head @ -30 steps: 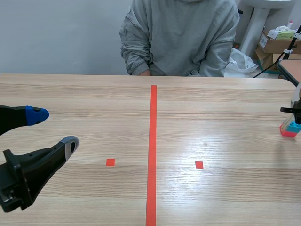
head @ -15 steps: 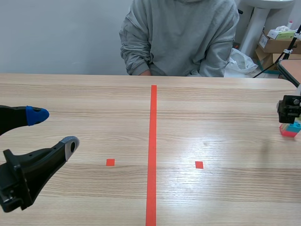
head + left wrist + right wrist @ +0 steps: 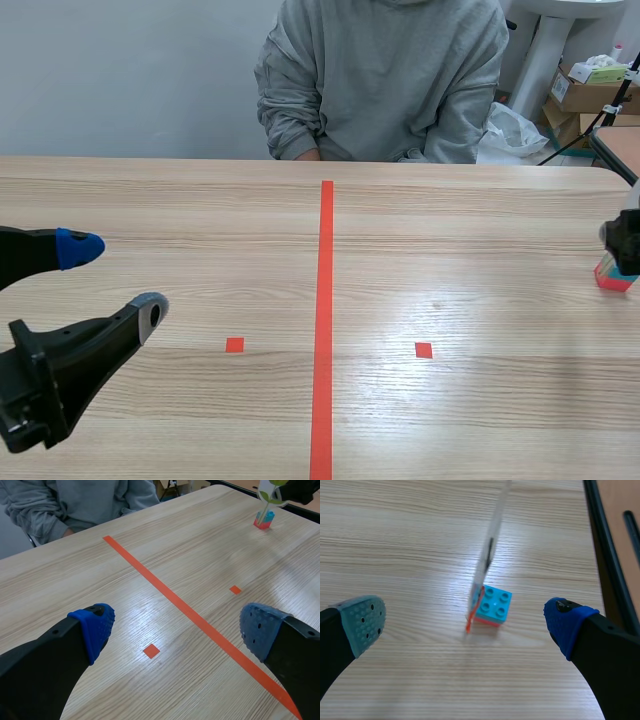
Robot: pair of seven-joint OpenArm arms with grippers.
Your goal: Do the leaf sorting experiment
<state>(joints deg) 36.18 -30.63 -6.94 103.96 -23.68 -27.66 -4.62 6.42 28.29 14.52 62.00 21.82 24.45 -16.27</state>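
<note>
Presently the left claw [image 3: 118,277] hangs over the near left part of the worktop [image 3: 480,230], its fingers spread wide with nothing between them. It sits well left of the orange tape line [image 3: 325,320]. The whole width of wood past that line lies between it and the right arm.

The right claw [image 3: 465,624] is also spread wide. It is poised above the task's piece, a blue block [image 3: 492,605] on a red base with a thin stem [image 3: 490,545] rising from it. Block and stem stand in the gap between the fingers, touching neither. In the left wrist view the stem [image 3: 269,497] reads green, with a leaf shape at its top.

The block [image 3: 612,275] stands close to the worktop's right edge. A black rail [image 3: 600,555] runs just beyond it, so room is tight on that side and broad toward the tape line.

Against half a second ago, the right arm shows a little farther toward the right edge. The left claw and block are unchanged.

A person in a grey sweatshirt [image 3: 385,80] sits at the far edge. Behind and to the right, a cardboard box [image 3: 585,95] carries a pale green pack [image 3: 600,70]; what it is cannot be told.
</note>
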